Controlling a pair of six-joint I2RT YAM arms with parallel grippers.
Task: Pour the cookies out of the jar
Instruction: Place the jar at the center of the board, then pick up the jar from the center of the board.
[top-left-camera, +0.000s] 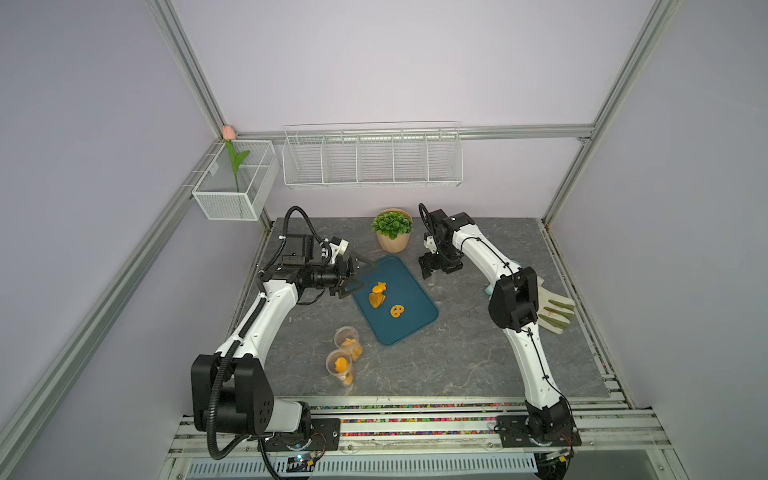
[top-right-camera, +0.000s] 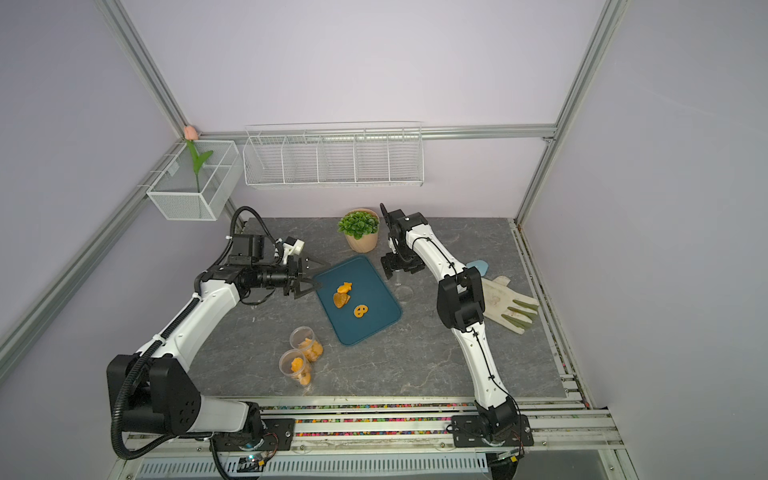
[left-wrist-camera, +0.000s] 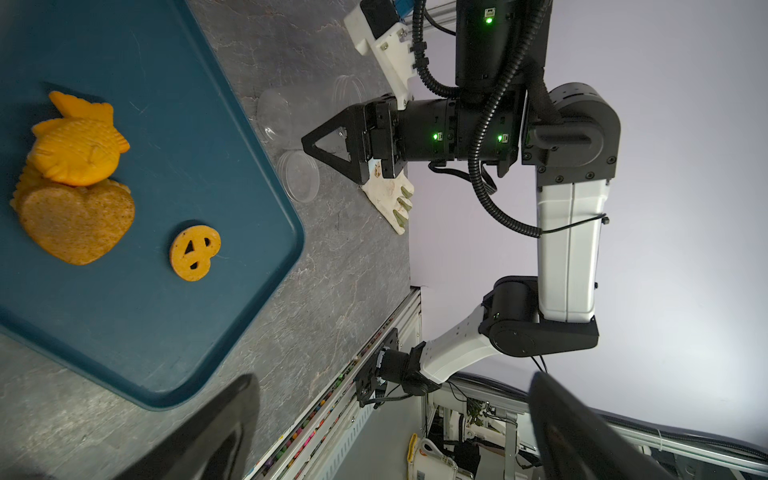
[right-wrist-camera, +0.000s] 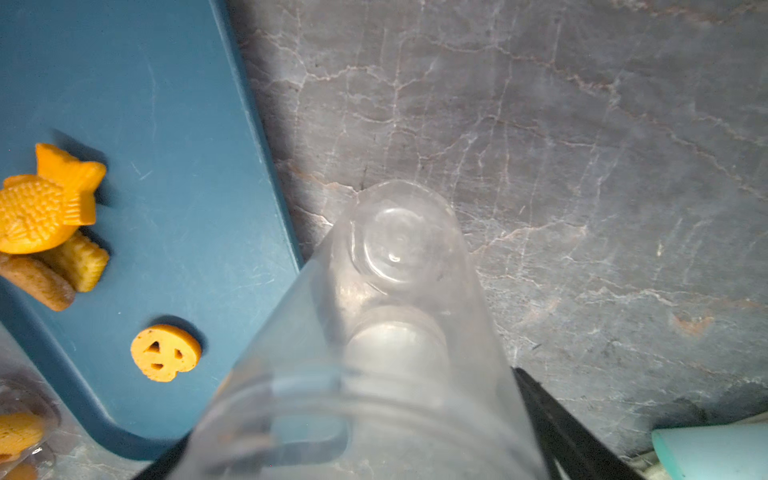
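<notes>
- Two cookie jars (top-left-camera: 347, 338), upright, sit base-ward of left gripper (top-left-camera: 358, 279), nearer it than right gripper (top-left-camera: 432, 272); left jaws wide, empty.
- Right gripper straddles empty jar (right-wrist-camera: 395, 291); hold unclear.
- Loose cookies (top-left-camera: 377, 297) lie on tray (top-left-camera: 409, 328).

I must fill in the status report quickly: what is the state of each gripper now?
Left gripper: open, empty.
Right gripper: around the clear jar; grip cannot be told.

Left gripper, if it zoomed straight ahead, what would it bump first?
Probably the right gripper, beyond the tray. Height is hard to judge.
</notes>
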